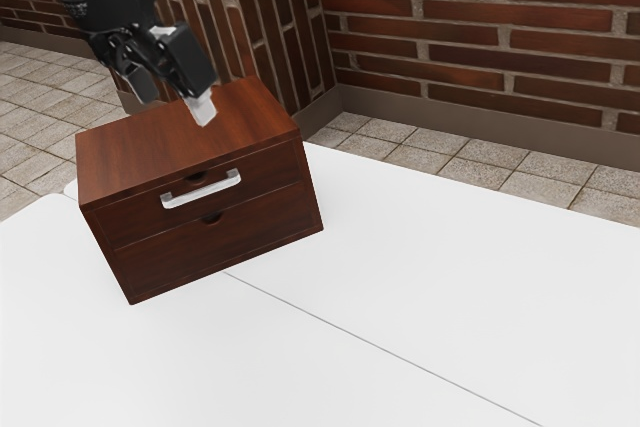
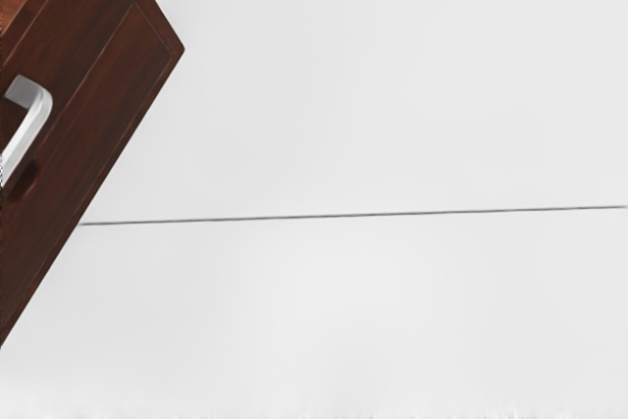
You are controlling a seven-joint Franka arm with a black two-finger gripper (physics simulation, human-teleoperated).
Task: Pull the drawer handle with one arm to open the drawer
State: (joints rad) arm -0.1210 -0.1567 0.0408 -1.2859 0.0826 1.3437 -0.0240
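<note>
White table [image 1: 450, 297] [image 2: 392, 95] spreads below and out ahead of the claw, carrying a dark wooden cabinet [image 1: 150, 147] [image 2: 88, 76] that sits off to one side of it. Upper drawer [image 1: 205, 182] lies below the claw on the cabinet's front face, its front flush with the lower drawer [image 1: 220, 232], and its white handle [image 1: 200, 189] [image 2: 25, 125] is lower than the claw and well apart from it. Claw [image 1: 175, 102] hangs high in front of the cabinet's front face, released, with its fingers [image 1: 203, 107] spread and nothing between them.
</note>
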